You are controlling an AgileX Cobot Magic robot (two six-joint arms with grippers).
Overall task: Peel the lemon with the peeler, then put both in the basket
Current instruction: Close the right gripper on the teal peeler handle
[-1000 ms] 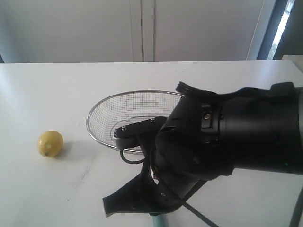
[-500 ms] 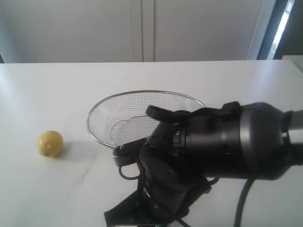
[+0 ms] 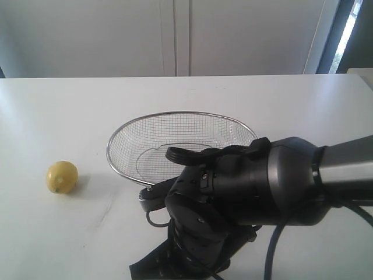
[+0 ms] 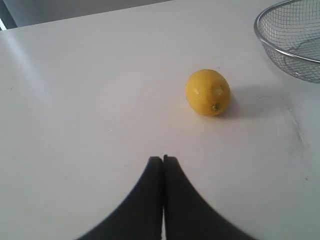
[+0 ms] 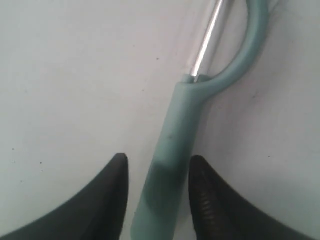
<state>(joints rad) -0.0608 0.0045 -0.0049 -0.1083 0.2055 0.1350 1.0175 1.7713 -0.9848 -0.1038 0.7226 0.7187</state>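
The yellow lemon (image 3: pixel 62 177) lies on the white table left of the wire basket (image 3: pixel 175 116). In the left wrist view the lemon (image 4: pixel 208 92) sits a short way beyond my left gripper (image 4: pixel 163 159), which is shut and empty. The basket (image 4: pixel 295 55) shows at that view's corner. My right gripper (image 5: pixel 159 167) is open and low over the table. Its two fingers (image 5: pixel 116 175) stand on either side of the pale teal handle of the peeler (image 5: pixel 172 150), not pressing on it. The metal blade (image 5: pixel 205 45) points away. In the exterior view the right arm (image 3: pixel 245 204) hides the peeler.
The bulky black right arm fills the lower right of the exterior view, just in front of the basket. A black cable (image 3: pixel 152 217) loops beside it. A pale wall (image 3: pixel 175 35) rises behind the table's far edge.
The right arm has rolled and sunk lower in front of the basket. It now covers the teal handle tip that showed at the bottom edge. Lemon and basket have not moved.
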